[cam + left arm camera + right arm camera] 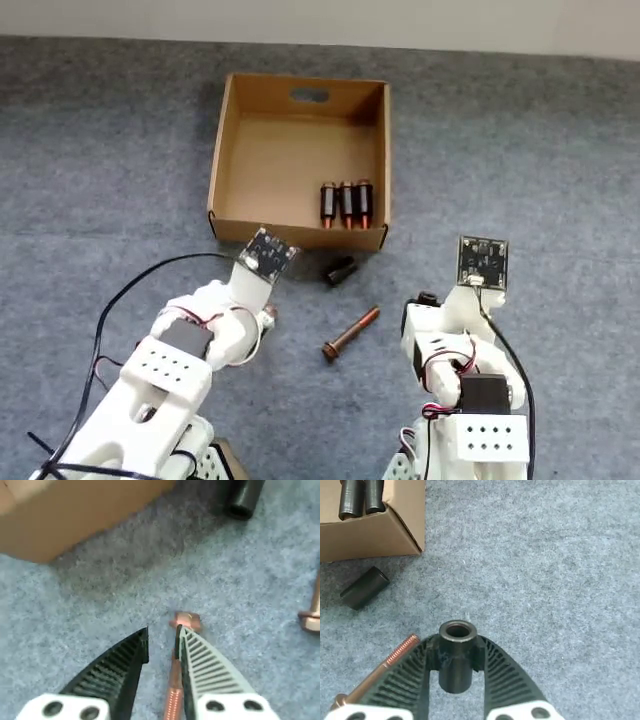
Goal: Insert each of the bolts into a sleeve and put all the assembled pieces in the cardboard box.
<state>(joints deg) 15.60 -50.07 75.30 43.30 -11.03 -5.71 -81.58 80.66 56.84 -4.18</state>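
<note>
High view: cardboard box sits at the far middle of the grey carpeted worktop, with three assembled pieces lying side by side in its near corner on the right arm's side. Sleeve B, black, lies on the worktop just outside the box's near wall. Bolt B, copper-coloured, lies loose nearer the arms, roughly between the two, apart from sleeve B. Left wrist view: left gripper is low over the worktop with its fingers apart. Bolt A lies along the inner face of the light finger, its head just past that fingertip. The black finger stands clear of the bolt, with a gap showing between them. I cannot tell whether bolt A rests on the worktop or only against the finger. The box wall, sleeve B and the head of bolt B show farther off in this view. Right wrist view: right gripper has its fingers closed on sleeve A, also black, clamped on both sides with the open bore facing the camera. Beyond it, bolt B lies on the worktop beside one finger, and sleeve B lies near the box corner.
</note>
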